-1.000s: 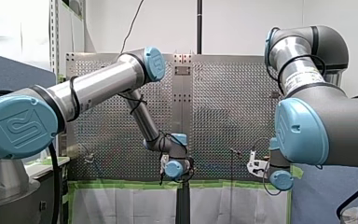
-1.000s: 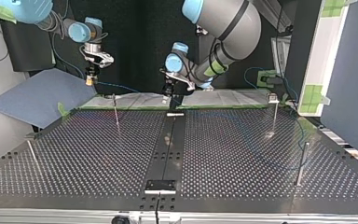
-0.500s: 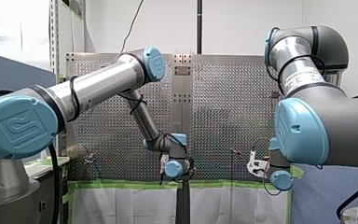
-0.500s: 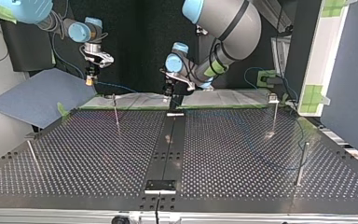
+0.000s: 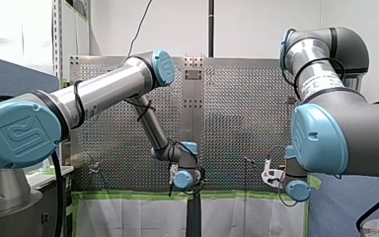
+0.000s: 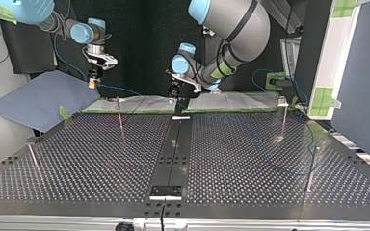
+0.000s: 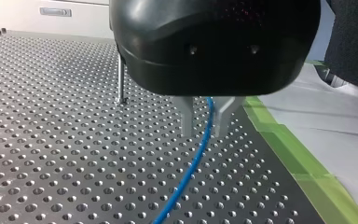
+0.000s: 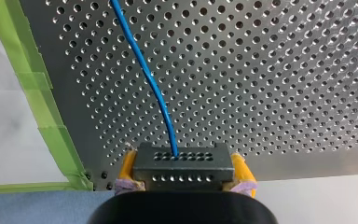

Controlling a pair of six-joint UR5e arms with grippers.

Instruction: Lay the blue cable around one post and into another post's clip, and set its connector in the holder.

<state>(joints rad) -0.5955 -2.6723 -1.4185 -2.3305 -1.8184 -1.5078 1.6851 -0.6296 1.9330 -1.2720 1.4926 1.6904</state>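
Two claws share the blue cable (image 7: pixel 200 149): my right claw (image 8: pixel 185 168), at eleven o'clock from a post (image 6: pixel 120 118), clenches the connector (image 8: pixel 182 161); my left claw (image 7: pixel 203 133) straddles the cable, seemingly released.

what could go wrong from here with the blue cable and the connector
1. The blue cable runs loosely between my left gripper's metal fingers, which stand wider than it, so it might slip out during routing.
2. My right gripper holds the connector only between its yellow pads; a hard tug along the cable could twist it loose.
3. A thin post stands near the span between the grippers and may snag it.
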